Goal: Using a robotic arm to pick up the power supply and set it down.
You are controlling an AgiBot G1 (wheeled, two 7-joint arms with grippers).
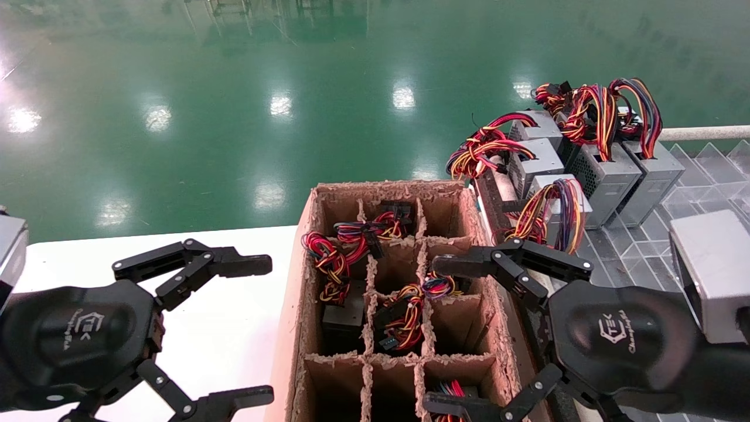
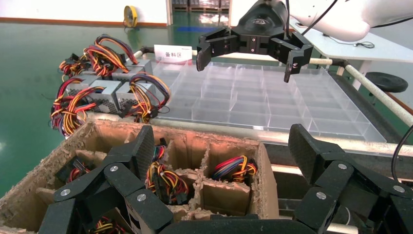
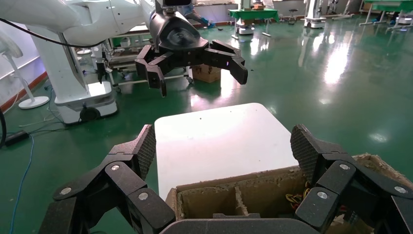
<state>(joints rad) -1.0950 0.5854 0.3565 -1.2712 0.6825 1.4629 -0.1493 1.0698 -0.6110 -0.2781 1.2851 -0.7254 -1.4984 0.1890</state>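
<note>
The power supply [image 1: 561,189] is a small grey box with a looped orange, yellow and purple wire bundle. It is the nearest unit in the row on the clear tray [image 1: 638,252], and the left wrist view shows it [image 2: 132,89] at the row's near end. My right gripper [image 1: 442,335] hovers open over the right edge of the cardboard box [image 1: 304,234], short of the power supply, holding nothing. Seen from the left wrist, the right gripper [image 2: 246,61] hangs above the tray. My left gripper [image 1: 261,331] stands open above the white table [image 1: 88,252], empty.
Several more grey units with wire bundles [image 1: 603,170] stand behind the power supply. The divided cardboard box [image 2: 268,175] holds black-topped units [image 1: 345,316] and wires in some cells. A cream rail [image 1: 703,133] runs past the tray. Green floor lies beyond.
</note>
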